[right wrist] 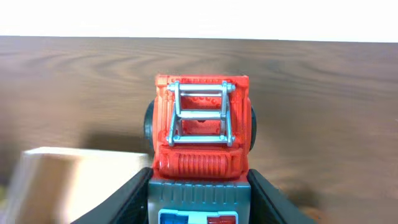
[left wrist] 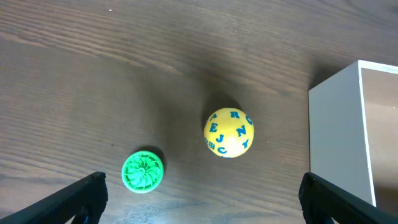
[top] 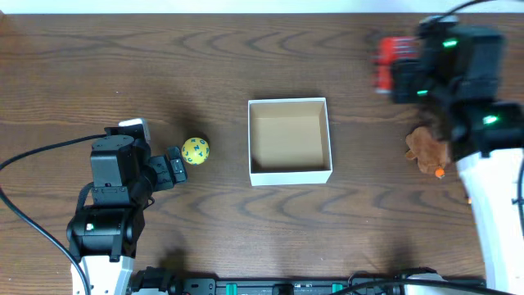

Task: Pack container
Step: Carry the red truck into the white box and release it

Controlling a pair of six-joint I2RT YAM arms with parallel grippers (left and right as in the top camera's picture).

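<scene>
The container (top: 289, 174) is a small square open box, white outside and brown inside, at the table's middle; nothing shows inside it. Its white wall shows in the left wrist view (left wrist: 333, 137) and blurred in the right wrist view (right wrist: 68, 183). My right gripper (right wrist: 199, 199) is shut on a red and grey toy truck (right wrist: 199, 134), held up at the far right of the overhead view (top: 391, 61). My left gripper (left wrist: 199, 199) is open and empty, just short of a yellow letter ball (left wrist: 228, 132), (top: 195, 151) and a green disc toy (left wrist: 143, 171).
A brown plush toy (top: 427, 150) with an orange bit lies on the table at the right, partly under my right arm. The table's front edge carries black hardware (top: 286, 285).
</scene>
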